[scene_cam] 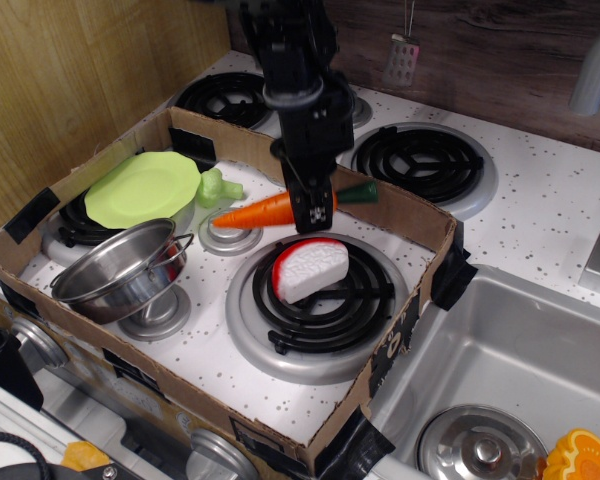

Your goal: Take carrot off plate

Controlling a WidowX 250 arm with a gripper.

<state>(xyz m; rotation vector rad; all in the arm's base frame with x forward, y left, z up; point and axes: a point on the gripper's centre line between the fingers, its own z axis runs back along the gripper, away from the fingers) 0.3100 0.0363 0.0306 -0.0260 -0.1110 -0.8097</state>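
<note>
Your black fingers (311,205) clamp the long orange toy carrot (270,211) aloft, clear of the round lime-green plastic plate (140,187).

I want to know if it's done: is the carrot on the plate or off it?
Off. The carrot hangs in the jaws beside the plate, which is bare.

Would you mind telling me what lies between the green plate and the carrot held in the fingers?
A small light-green lumpy toy sits between the plate and the carrot, right beside the plate's rim, as the only camera view shows.
</note>
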